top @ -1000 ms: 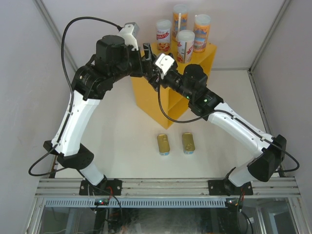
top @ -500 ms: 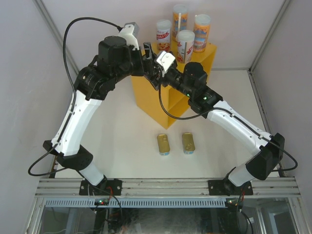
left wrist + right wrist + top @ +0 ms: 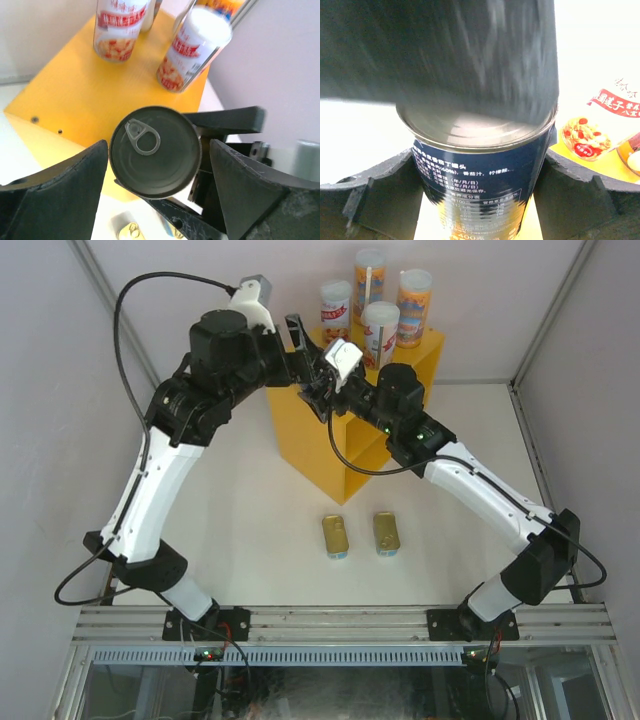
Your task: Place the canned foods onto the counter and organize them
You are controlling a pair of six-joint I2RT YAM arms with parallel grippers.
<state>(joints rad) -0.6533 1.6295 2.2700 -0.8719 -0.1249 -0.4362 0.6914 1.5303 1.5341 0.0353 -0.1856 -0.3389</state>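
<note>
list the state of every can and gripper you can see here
tall cans, four upright on the counter top, closed
round tin, upright, unopened, pull tab flat, held at the counter's corner
flat tins, two lying gold side up on the table, apart
right gripper, shut on the round tin
left gripper, straddling the round tin, grip unclear

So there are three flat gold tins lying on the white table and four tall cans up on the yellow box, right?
No, only two flat gold tins lie on the white table, as the top view shows. The four tall cans do stand on the yellow box.
</note>
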